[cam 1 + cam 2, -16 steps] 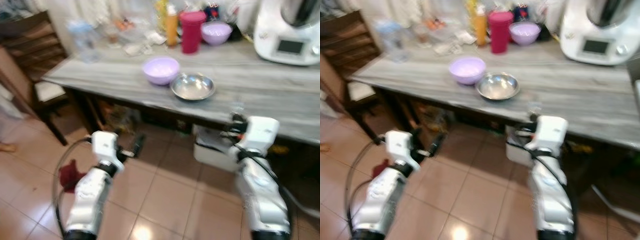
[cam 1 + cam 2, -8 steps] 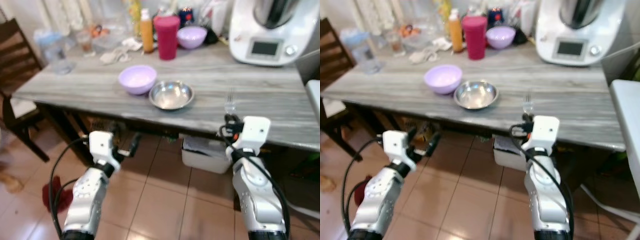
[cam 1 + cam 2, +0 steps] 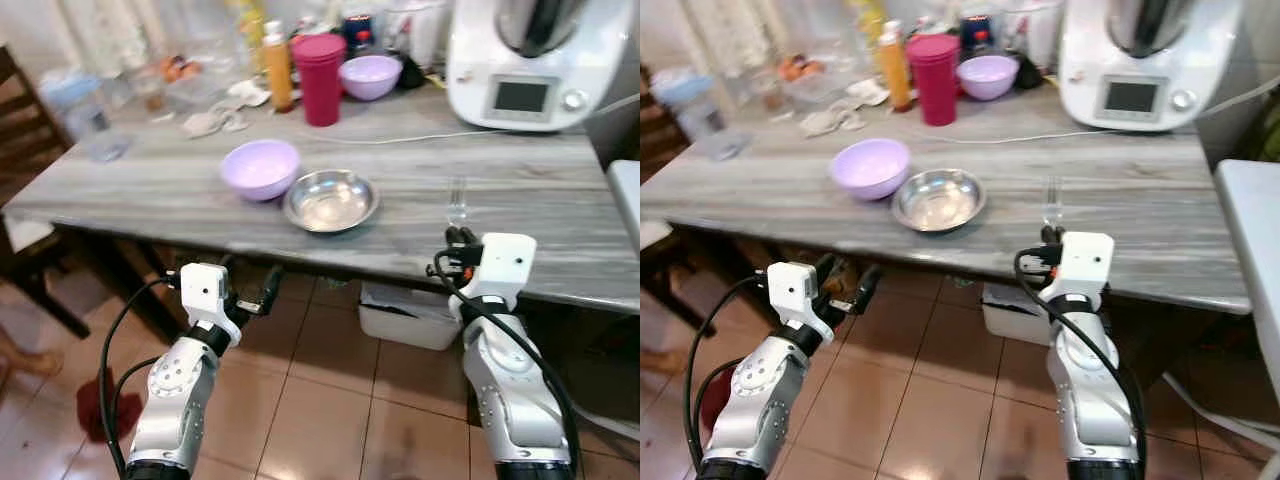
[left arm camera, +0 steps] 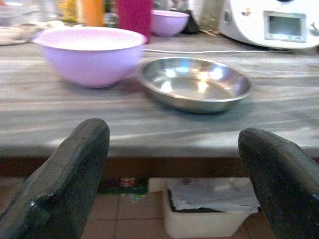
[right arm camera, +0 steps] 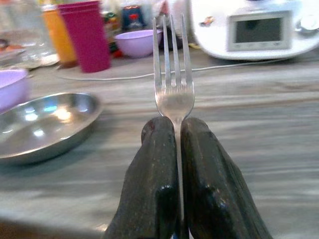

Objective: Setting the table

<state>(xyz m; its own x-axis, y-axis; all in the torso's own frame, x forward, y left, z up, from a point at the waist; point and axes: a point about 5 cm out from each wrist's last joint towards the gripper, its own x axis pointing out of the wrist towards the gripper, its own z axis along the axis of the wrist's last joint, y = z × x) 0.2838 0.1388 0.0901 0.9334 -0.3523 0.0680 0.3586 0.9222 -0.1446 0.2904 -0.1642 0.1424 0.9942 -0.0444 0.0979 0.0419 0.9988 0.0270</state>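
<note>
Right wrist view: slim silver metal fork, four tines up, pinched by the right hand.
It hangs at the grey wood-grain tabletop's near edge; left hand gapes wide, empty.

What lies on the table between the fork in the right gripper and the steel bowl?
Nothing: in the right eye view, bare grey tabletop separates the fork, held by the right gripper, from the steel bowl. The right wrist view shows the same.
</note>
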